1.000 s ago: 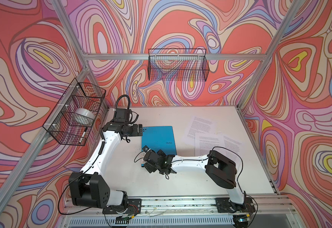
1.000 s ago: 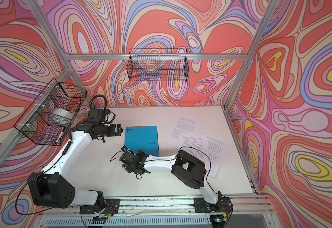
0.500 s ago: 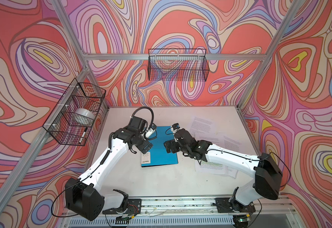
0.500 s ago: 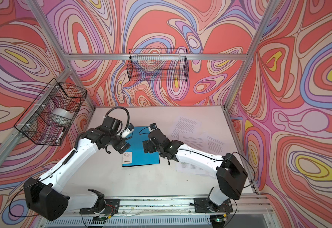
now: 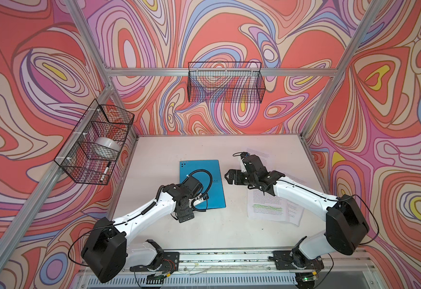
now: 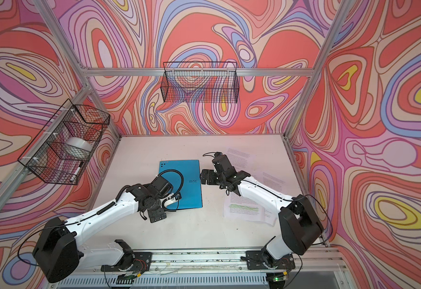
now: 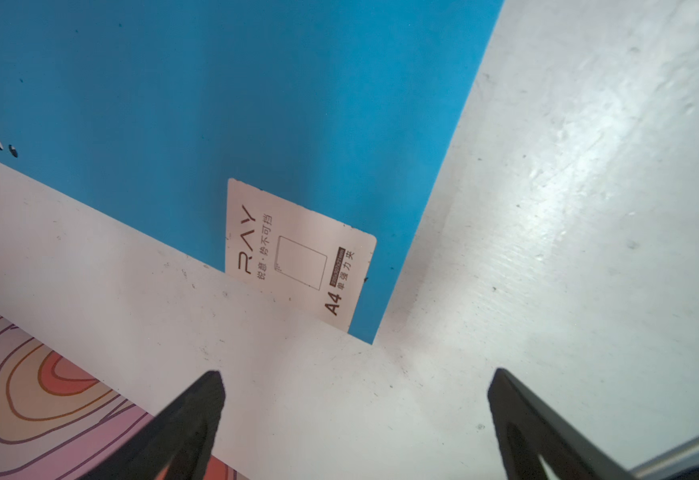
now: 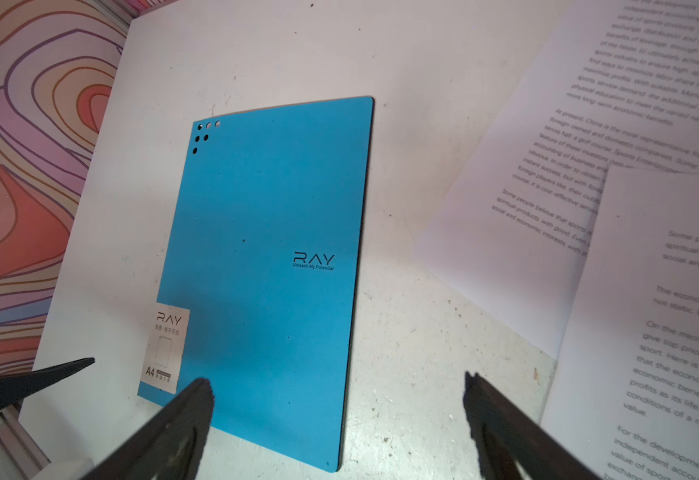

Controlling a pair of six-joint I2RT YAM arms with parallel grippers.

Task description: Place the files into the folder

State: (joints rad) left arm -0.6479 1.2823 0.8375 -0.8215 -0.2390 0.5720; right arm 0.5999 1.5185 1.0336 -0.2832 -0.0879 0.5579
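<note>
thin bright blue a4 folder (image 5: pixel 199 167) lies shut and flat on the white tabletop (image 5: pixel 204 237), cover up, "ray" lettering showing. the files, loose white printed paper sheets (image 5: pixel 267 210), lie spread and overlapping near the folder on the right arm's side, not touching it. one sheet carries green highlighted lines.

left gripper (image 7: pixel 356 374) hangs by the folder's corner that bears the white label sticker (image 7: pixel 297 249), jaws spread wide, nothing between them. right gripper (image 8: pixel 335 378) hangs just beside the folder's long edge on the files' side, jaws likewise wide and empty.

our reading of handling: the folder looks light, its cover thin but stiff enough to swing as one piece, and smooth (likely to skate if nudged sideways). it sits flush, so we'd take it at the long edge facing the files, where a dark line shows under the cover in the right wrist view. whether that is the free edge or the spine we cannot tell. the sheets look limp and very light, flat to the table. they are best pinched at a corner overlapping another sheet, else they may slide or crease.
</note>
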